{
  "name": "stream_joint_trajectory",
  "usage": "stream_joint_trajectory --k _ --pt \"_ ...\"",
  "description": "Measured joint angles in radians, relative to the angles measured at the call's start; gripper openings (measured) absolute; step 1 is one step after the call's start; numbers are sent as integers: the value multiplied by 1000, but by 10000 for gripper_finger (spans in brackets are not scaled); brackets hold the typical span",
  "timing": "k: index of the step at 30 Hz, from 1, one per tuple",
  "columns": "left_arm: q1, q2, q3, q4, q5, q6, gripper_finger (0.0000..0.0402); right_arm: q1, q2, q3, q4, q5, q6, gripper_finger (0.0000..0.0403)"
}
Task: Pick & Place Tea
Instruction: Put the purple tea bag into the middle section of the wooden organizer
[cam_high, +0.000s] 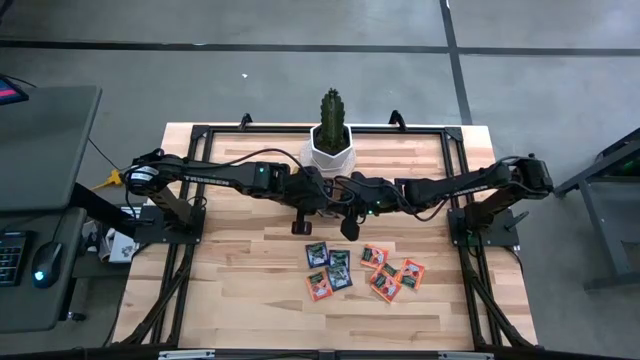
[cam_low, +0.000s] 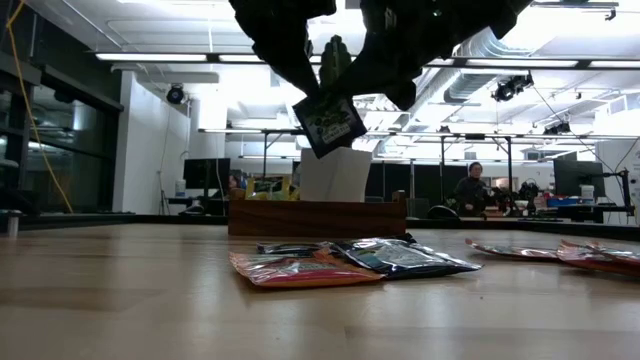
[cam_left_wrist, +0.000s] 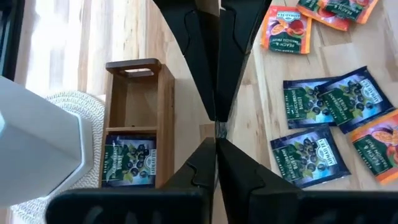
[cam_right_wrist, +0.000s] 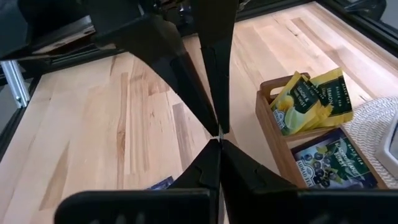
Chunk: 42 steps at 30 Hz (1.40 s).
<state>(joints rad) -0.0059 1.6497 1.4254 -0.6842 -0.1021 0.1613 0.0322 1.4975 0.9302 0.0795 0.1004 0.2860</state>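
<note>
A dark blue-black tea sachet (cam_low: 328, 122) hangs tilted under my left gripper (cam_low: 303, 95) (cam_high: 305, 222), above the brown wooden tray (cam_low: 315, 217). My right gripper (cam_low: 400, 100) (cam_high: 350, 225) is shut just beside it, to the right. In the tray, yellow-green sachets (cam_right_wrist: 314, 99) fill one end compartment and dark blue sachets (cam_right_wrist: 336, 162) (cam_left_wrist: 129, 162) lie in the middle one. The other end compartment (cam_left_wrist: 134, 102) holds nothing. Loose orange-red and dark blue sachets (cam_high: 330, 270) (cam_high: 390, 272) lie flat on the table nearer than the tray. My left gripper pinches the dark sachet between its two fingers at its upper corner (cam_low: 305, 103), coming from above and pointing down. The sachet is lifted clear and hangs tilted below the fingers, its printed face toward the near edge. In the left wrist view it shows only edge-on.
A white pot with a green plant (cam_high: 330, 140) stands on a woven mat (cam_left_wrist: 68, 106) just behind the tray. Black frame rails (cam_high: 180, 250) run along the table's sides. Bare wood lies at the near left (cam_high: 240, 280). A person (cam_low: 470, 190) sits far back in the room.
</note>
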Motion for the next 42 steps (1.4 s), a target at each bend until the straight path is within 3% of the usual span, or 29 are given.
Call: stream_joint_trajectory --k 10,15,22,29,42 --pt "0 -61 -1 -185 -194 9 145 -7 -1 0 -53 69 30 0" --pt "0 -108 -1 -334 -297 -59 185 -45 -1 0 -49 94 29 0" --pt "-1 -162 -53 -282 -294 -67 182 -127 33 0 54 66 4 0" --pt "-1 -281 -260 -130 -220 -165 171 -164 89 -1 101 43 1 0" --pt "-1 -548 -605 162 -178 -378 170 -242 155 -60 247 -3 74 0"
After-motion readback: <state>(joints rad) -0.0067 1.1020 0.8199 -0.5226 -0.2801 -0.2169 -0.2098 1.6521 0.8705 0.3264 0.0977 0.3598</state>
